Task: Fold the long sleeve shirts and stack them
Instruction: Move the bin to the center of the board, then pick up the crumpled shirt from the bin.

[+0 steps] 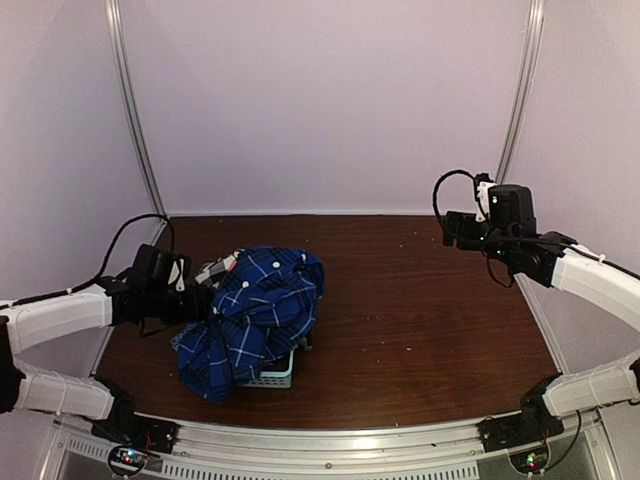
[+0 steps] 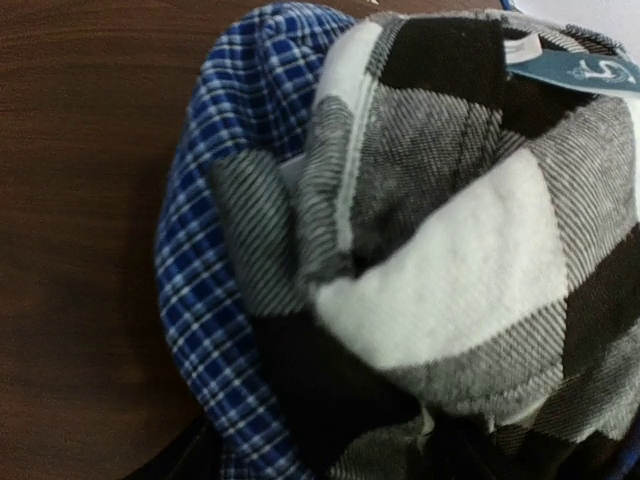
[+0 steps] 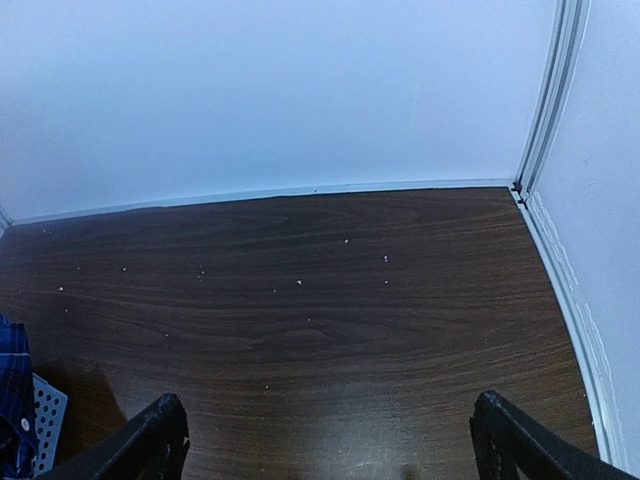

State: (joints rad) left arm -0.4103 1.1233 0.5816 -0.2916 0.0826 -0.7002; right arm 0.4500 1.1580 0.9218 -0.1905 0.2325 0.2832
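**Inspector:** Right side first. Report.

**Arm:** My right gripper point(image 3: 328, 410) is raised over the far right part of the table point(image 1: 420, 330), well apart from the clothing. Its two black fingers point(image 3: 150, 445) stand spread wide. Between them I see only brown tabletop dotted with small pale specks.

**Inspector:** Left side?

**Arm:** My left gripper point(image 1: 198, 300) is pushed in against the left side of the clothing heap. Cloth fills that wrist's view and hides the fingers. I cannot tell whether they are spread, pressed together or pinching fabric.

**Inspector:** Location of the shirts?

**Arm:** Both sit in one heap left of centre on the table. The blue plaid shirt point(image 1: 255, 320) lies crumpled on top with white buttons showing. It is draped over a small pale mesh basket point(image 1: 275, 378), and only the basket's near corner shows below the cloth. The black-and-white checked shirt point(image 2: 450, 250) is bunched against the blue one. In the left wrist view the blue cloth curves round its left side. A teal label point(image 2: 575, 72) shows near its upper edge.

**Inspector:** Condition?

**Arm:** Neither shirt is folded and neither lies flat. Seen from above, the blue one covers nearly the whole heap. The heap's right edge and the basket's perforated wall also show at the far left of my right wrist view.
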